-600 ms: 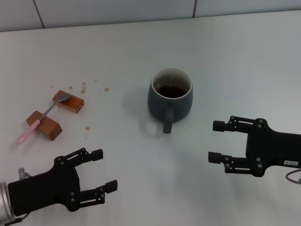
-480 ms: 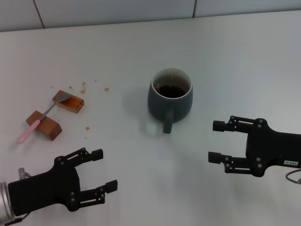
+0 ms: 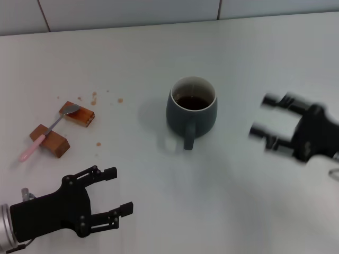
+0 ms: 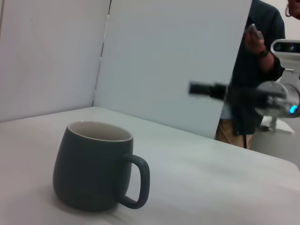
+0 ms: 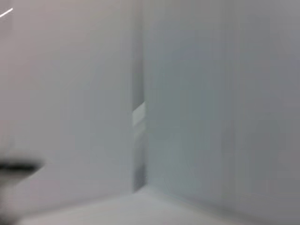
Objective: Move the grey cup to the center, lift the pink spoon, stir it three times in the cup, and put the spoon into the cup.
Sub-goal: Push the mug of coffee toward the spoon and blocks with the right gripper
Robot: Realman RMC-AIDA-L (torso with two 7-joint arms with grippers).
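The grey cup [image 3: 192,109] stands mid-table with dark liquid inside and its handle toward me; the left wrist view shows the cup [image 4: 93,165] from the side. At the left, the pink spoon [image 3: 48,131] lies across two brown blocks, bowl on the far one. My left gripper [image 3: 115,191] hovers open near the front left edge, well short of the spoon. My right gripper [image 3: 264,115] is open to the right of the cup, blurred by motion, holding nothing. In the left wrist view the right gripper [image 4: 201,89] appears far behind the cup.
Two brown blocks [image 3: 77,114] [image 3: 51,140] prop up the spoon, with brown crumbs [image 3: 95,97] scattered on the white table [image 3: 159,185]. A wall [image 3: 132,10] runs along the far edge. A person [image 4: 260,70] stands beyond the table in the left wrist view.
My right gripper has moved up and to the right, away from the front edge, and is blurred. The left gripper, cup and spoon have not moved.
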